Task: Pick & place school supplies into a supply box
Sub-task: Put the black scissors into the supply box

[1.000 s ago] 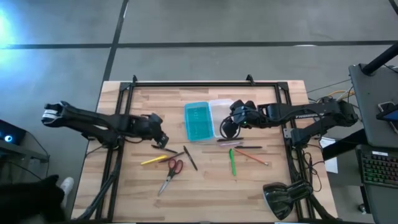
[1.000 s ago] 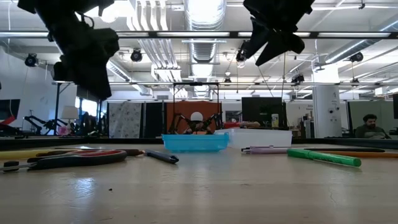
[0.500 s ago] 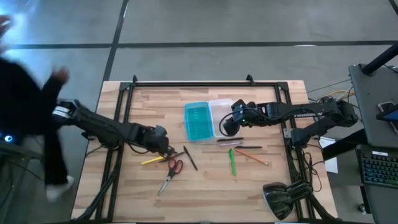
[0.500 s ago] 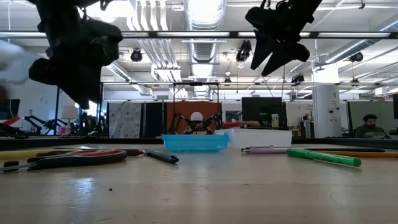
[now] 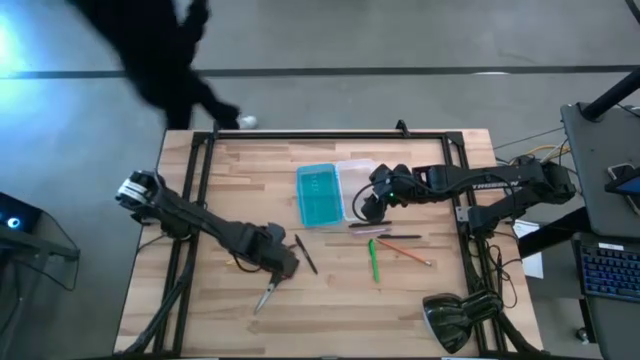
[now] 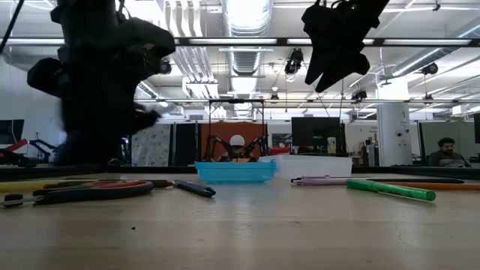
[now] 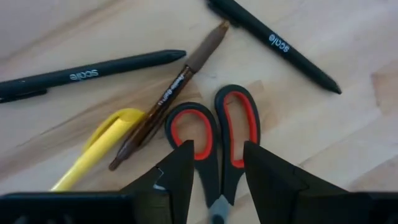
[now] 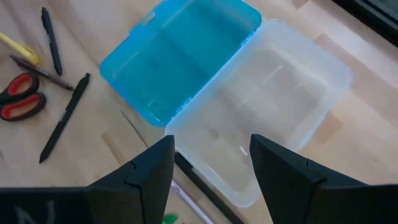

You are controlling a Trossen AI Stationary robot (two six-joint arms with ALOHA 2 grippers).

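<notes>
1. The wooden table [image 5: 230, 170] fills the overhead shot, and beyond its far edge a person [image 5: 160, 50] in dark clothing has come along to the far left corner, having stood off to the left half a second ago.
2. The supply box [image 5: 335, 190] lies open mid-table towards the far side, its turquoise half [image 8: 180, 56] beside its clear half [image 8: 273, 112], both empty and shallow.
3. The left gripper [image 5: 283, 265] has swung in over the red-handled scissors [image 7: 214, 134]; half a second back it sat farther back, near the yellow pencil [image 7: 99, 146]. Fingers spread, the handles lying between them.
4. The right gripper [image 5: 368, 207] hangs at the clear half's near right corner, fingers parted, barely shifted.
5. The green marker [image 5: 374, 260] lies near the front, right of centre, unmoved.
6. Two dark pens [image 7: 93, 73] flank a brown pen [image 7: 168, 96] just beyond the scissor handles.
</notes>
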